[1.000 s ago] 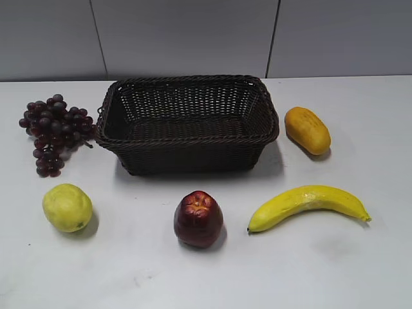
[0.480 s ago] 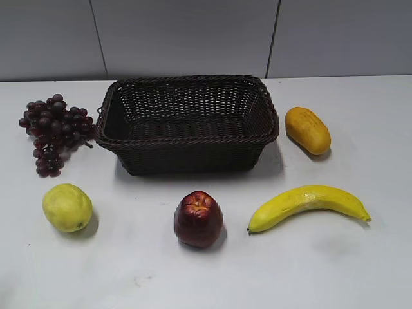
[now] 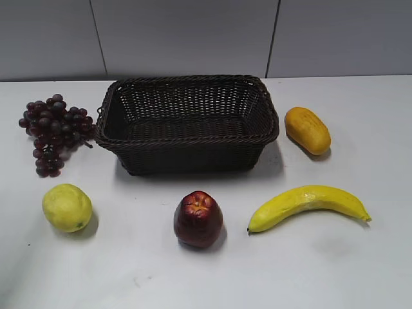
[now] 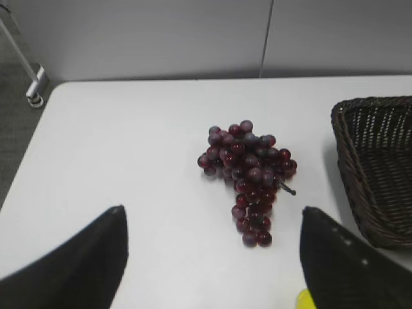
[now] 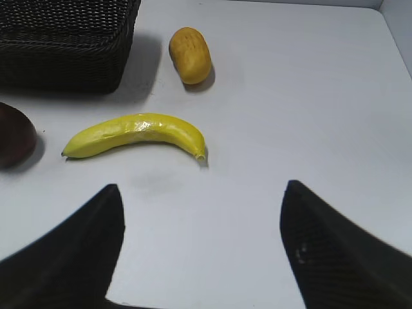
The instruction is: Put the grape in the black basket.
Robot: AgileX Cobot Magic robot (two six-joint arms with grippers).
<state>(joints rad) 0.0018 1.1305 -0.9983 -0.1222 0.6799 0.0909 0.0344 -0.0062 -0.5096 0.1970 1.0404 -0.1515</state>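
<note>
Grape lies on the white table, just beside the left end of the black basket; its stem tip is close to the basket's left rim, contact not discernible. Basket interior holds nothing visible.

My left gripper hangs above the table on the near side of the grape, its 2 fingers spread wide with nothing between them. In the left wrist view the grape sits ahead of the gap, the basket at the right edge.

My right gripper is likewise spread and empty, over bare table. Ahead of it: banana, an orange-yellow oval fruit, basket corner.

Exterior view also shows a red apple and a yellow-green fruit in front of the basket.
</note>
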